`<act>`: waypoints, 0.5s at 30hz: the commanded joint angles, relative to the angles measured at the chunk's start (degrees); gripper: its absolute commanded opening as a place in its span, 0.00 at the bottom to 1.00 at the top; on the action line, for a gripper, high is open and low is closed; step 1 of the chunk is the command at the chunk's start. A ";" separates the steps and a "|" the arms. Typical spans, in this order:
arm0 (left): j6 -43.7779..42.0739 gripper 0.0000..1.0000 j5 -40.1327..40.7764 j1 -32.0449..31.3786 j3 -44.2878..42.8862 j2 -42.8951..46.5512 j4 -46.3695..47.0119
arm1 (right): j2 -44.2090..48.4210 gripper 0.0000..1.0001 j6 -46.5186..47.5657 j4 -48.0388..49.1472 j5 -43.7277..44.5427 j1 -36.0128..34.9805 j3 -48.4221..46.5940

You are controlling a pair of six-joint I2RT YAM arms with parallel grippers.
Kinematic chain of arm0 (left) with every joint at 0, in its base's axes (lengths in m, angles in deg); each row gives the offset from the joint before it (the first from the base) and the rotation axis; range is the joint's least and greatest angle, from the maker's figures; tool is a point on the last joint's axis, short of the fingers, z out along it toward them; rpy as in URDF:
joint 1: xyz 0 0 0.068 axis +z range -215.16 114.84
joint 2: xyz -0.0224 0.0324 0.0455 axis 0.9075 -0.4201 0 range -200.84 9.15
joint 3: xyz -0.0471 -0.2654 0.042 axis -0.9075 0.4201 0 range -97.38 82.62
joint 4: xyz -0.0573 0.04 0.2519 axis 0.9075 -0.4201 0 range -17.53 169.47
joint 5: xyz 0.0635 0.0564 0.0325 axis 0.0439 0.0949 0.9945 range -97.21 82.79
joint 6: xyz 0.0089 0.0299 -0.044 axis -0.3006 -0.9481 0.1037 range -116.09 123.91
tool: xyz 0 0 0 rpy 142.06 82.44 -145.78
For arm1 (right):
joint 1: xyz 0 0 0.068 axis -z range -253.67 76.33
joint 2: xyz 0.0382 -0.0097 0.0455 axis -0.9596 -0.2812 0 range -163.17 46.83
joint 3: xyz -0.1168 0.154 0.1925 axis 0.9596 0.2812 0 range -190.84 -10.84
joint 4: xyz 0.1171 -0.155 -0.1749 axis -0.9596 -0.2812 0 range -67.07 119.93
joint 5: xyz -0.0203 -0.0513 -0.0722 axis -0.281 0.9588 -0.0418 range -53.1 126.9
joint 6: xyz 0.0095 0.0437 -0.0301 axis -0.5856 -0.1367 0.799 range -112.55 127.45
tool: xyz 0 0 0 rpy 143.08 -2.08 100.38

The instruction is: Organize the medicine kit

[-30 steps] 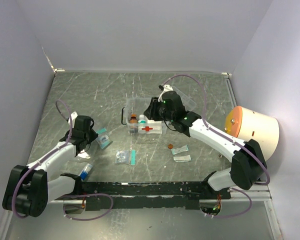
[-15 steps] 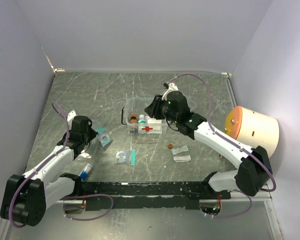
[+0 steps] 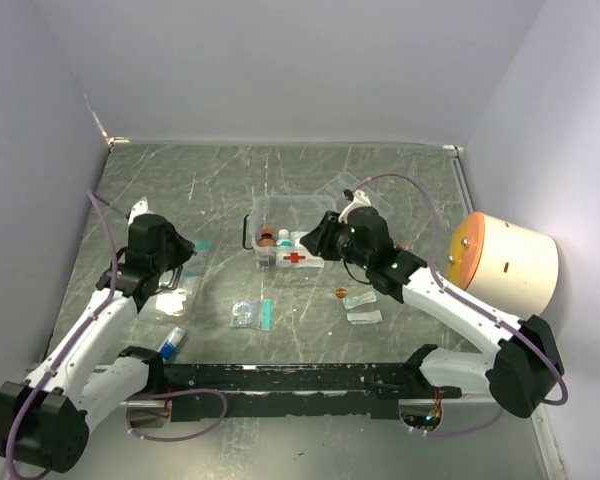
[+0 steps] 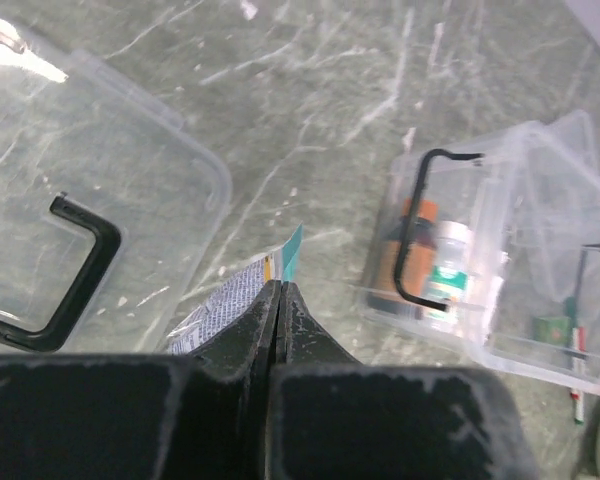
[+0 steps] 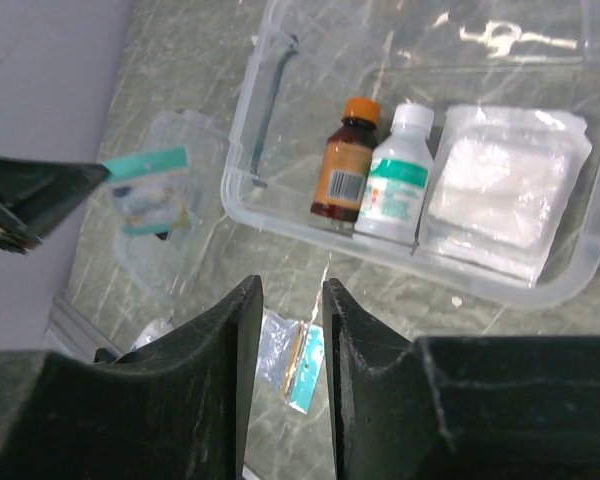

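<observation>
The medicine kit point(image 3: 294, 258), a clear box with a red cross, sits mid-table. It holds a brown bottle point(image 5: 345, 160), a white bottle point(image 5: 398, 175) and a gauze packet point(image 5: 500, 190). My left gripper point(image 3: 189, 249) is shut on a teal-edged sachet point(image 4: 242, 300), lifted left of the kit point(image 4: 480, 200) above the clear lid point(image 4: 130, 170) with a black handle. My right gripper point(image 3: 311, 240) hovers over the kit's near right side, jaws open with nothing between them point(image 5: 292, 285).
Another teal-edged sachet point(image 3: 252, 314) lies in front of the kit. Two small packets point(image 3: 362, 307) and an orange bit point(image 3: 340, 292) lie to its right. A blue-capped tube point(image 3: 172, 343) lies near the black rail point(image 3: 300, 378). A beige cylinder point(image 3: 505, 260) stands at the right wall.
My left gripper shut on the sachet and lifted it off the table, nearly straight up. My right gripper moved a little toward the kit's near side.
</observation>
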 commanded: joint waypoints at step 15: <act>-23.31 0.07 -28.76 0.31 -25.75 3.33 -11.68 | 10.45 0.52 -4.83 10.18 -9.11 -0.16 7.48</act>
